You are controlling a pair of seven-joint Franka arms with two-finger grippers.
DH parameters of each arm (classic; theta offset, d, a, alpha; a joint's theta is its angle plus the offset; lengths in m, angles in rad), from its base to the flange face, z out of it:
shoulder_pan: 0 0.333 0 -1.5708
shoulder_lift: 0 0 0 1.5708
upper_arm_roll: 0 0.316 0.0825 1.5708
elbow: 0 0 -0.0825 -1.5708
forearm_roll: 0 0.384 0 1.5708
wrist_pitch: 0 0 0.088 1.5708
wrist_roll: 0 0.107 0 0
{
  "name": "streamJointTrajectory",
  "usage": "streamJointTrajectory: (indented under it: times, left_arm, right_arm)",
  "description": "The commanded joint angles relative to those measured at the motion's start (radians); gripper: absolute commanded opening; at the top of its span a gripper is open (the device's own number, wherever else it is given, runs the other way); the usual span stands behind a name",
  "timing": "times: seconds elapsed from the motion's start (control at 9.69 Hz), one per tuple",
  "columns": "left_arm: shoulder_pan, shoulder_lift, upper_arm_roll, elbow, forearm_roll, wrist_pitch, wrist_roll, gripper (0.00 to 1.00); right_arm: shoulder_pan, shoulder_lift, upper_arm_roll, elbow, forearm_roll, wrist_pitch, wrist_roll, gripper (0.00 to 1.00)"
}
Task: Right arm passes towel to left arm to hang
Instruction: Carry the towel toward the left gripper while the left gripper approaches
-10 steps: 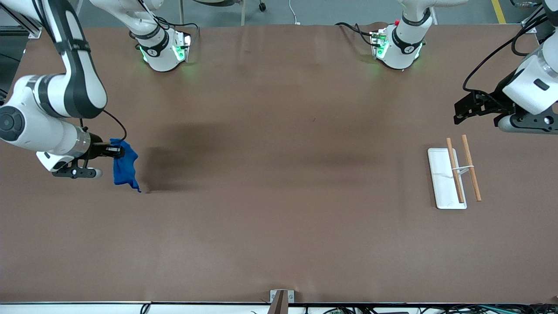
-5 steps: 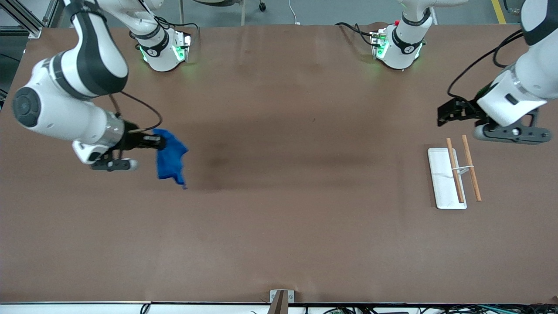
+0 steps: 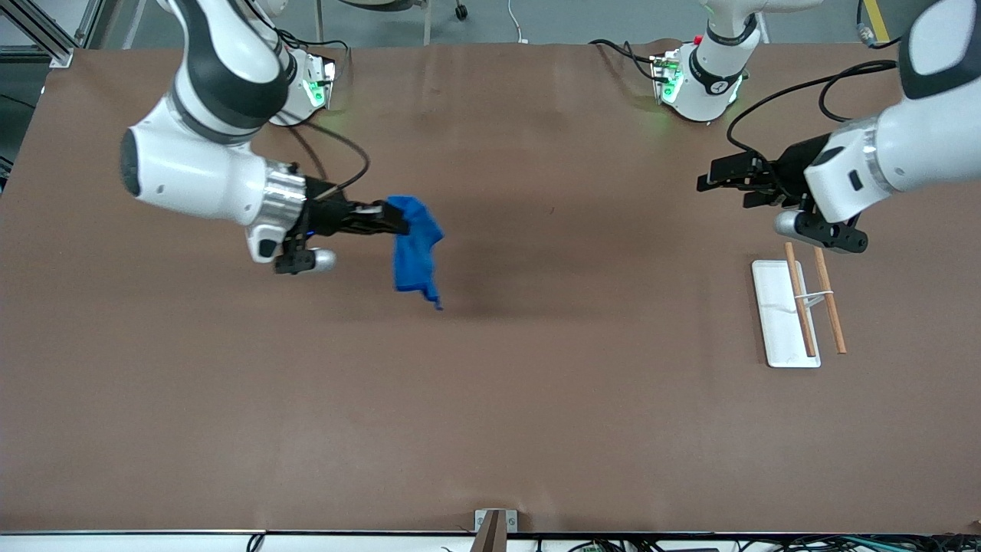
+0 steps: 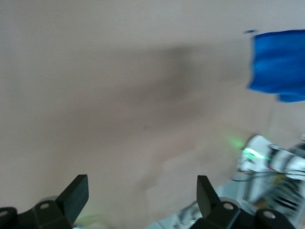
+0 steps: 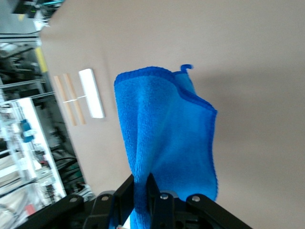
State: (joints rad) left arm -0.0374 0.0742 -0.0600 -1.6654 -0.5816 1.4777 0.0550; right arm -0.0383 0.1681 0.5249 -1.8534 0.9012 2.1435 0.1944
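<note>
The right arm, with its silver wrist collar, holds its gripper point(image 3: 398, 222) shut on the bright blue towel point(image 3: 414, 249), which hangs in folds above the brown table. In the right wrist view the towel point(image 5: 167, 133) is pinched between the black fingers point(image 5: 157, 191). The left arm, with a white wrist, holds its gripper point(image 3: 709, 185) open and empty in the air, pointing toward the towel and well apart from it. In the left wrist view the two fingertips point(image 4: 76, 193) stand wide apart and the towel point(image 4: 279, 64) shows far off.
A white flat base point(image 3: 782, 314) with two wooden rods point(image 3: 812, 299) joined by a wire lies on the table toward the left arm's end, just below the left arm's wrist; it also shows in the right wrist view point(image 5: 90, 93). The table point(image 3: 536, 399) is brown.
The right gripper has carried the towel from the right arm's end toward the middle of the table. The left gripper has swung in from the table's edge toward the middle, staying open.
</note>
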Motion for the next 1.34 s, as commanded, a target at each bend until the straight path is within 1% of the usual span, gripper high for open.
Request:
streamJointTrajectory:
  times: [0.0, 0.1, 0.21, 0.31, 0.41, 0.62, 0.72, 0.83, 0.93, 1.03, 1.13, 1.24]
  left_arm:
    - [0.008, -0.054, 0.028, -0.161, -0.139, -0.005, 0.065, 1.0]
    - [0.011, -0.057, 0.029, -0.204, -0.229, -0.005, 0.08, 1.0]
    - [0.013, -0.06, 0.034, -0.258, -0.31, -0.004, 0.13, 1.0]
    - [0.011, -0.067, 0.049, -0.327, -0.379, -0.004, 0.196, 1.0]
    - [0.011, -0.088, 0.055, -0.405, -0.456, 0.012, 0.262, 1.0]
    - [0.005, -0.103, 0.054, -0.508, -0.594, 0.103, 0.357, 0.99]
    - [0.001, -0.117, 0.048, -0.554, -0.636, 0.146, 0.383, 0.97]
    - [-0.001, -0.146, 0.04, -0.615, -0.715, 0.179, 0.41, 0.97]
    - [-0.004, -0.165, 0.025, -0.672, -0.827, 0.196, 0.439, 0.97]
    - [-0.002, -0.175, 0.003, -0.694, -0.889, 0.244, 0.442, 0.97]
    - [-0.004, -0.175, -0.033, -0.705, -0.968, 0.298, 0.453, 0.97]
    - [-0.004, -0.169, -0.085, -0.717, -1.041, 0.369, 0.486, 0.97]
  right_arm:
    - [-0.003, 0.048, 0.129, -0.007, 0.199, 0.154, 0.005, 0.0]
    - [-0.003, 0.065, 0.173, -0.006, 0.256, 0.197, -0.001, 0.0]
    - [0.0, 0.088, 0.2, 0.008, 0.371, 0.205, -0.012, 0.0]
    - [0.003, 0.091, 0.222, 0.017, 0.477, 0.214, -0.051, 0.0]
    - [0.011, 0.091, 0.225, 0.017, 0.586, 0.213, -0.111, 0.0]
    - [0.04, 0.097, 0.228, 0.017, 0.831, 0.208, -0.264, 0.0]
    - [0.04, 0.12, 0.251, 0.017, 0.931, 0.205, -0.345, 0.0]
    - [0.04, 0.132, 0.26, 0.019, 0.999, 0.203, -0.393, 0.0]
    - [0.04, 0.151, 0.274, 0.031, 1.057, 0.202, -0.432, 0.0]
    - [0.041, 0.181, 0.292, 0.054, 1.099, 0.202, -0.461, 0.0]
    - [0.054, 0.214, 0.302, 0.08, 1.139, 0.202, -0.495, 0.0]
    - [0.06, 0.238, 0.309, 0.095, 1.172, 0.202, -0.547, 0.0]
